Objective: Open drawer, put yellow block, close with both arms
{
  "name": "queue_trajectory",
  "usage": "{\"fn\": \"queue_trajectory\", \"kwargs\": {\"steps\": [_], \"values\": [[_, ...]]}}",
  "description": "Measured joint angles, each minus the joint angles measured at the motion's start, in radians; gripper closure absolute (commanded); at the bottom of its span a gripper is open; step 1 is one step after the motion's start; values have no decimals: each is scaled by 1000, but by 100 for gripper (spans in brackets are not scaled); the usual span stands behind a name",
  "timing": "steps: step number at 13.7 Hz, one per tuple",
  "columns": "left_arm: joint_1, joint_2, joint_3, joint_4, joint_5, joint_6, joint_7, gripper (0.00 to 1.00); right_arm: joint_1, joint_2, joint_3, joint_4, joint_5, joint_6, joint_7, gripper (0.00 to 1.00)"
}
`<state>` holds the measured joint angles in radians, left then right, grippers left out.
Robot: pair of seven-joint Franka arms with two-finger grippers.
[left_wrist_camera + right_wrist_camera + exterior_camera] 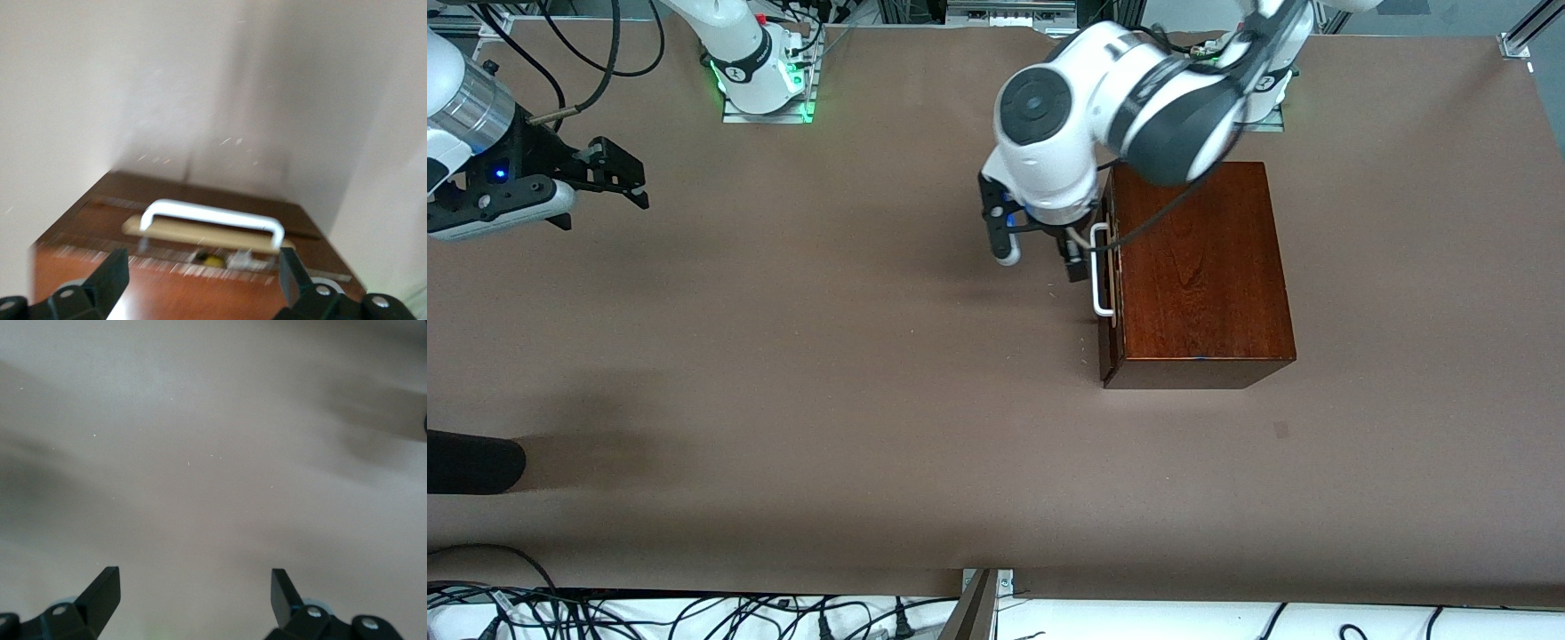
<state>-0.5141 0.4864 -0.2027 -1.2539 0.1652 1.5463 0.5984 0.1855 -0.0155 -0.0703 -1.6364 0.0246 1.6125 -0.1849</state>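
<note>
**At the drawer front: left gripper lined up on the handle**

Mid-frame, the left gripper [1040,258] hovers fingers apart just beside the white handle [1101,271], which lies crosswise between them and faces the right arm's end. The wooden drawer box [1200,267] looks shut. No yellow block shows on the table [827,356], just a yellow speck [213,260] at the seam, so it could be before opening or after closing. Open tabletop fronts the drawer. The right gripper [618,173] waits, fingers apart, at the frame's left edge.
</note>
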Motion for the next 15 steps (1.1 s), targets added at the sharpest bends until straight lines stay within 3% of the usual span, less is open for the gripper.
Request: {"fn": "queue_trajectory", "kwargs": {"steps": [4,8,10,15], "values": [[231,-28,8,45,-12,-27,278,0,0,0,0,0,-1,-1,0,0],[319,-45,134,80,-95,-15,368,0,0,0,0,0,-4,-1,0,0],[349,-101,185,30,-122,25,263,0,0,0,0,0,-4,-2,0,0],[467,-371,189,-245,-132,71,-286,0,0,0,0,1,-4,-2,0,0]]}}
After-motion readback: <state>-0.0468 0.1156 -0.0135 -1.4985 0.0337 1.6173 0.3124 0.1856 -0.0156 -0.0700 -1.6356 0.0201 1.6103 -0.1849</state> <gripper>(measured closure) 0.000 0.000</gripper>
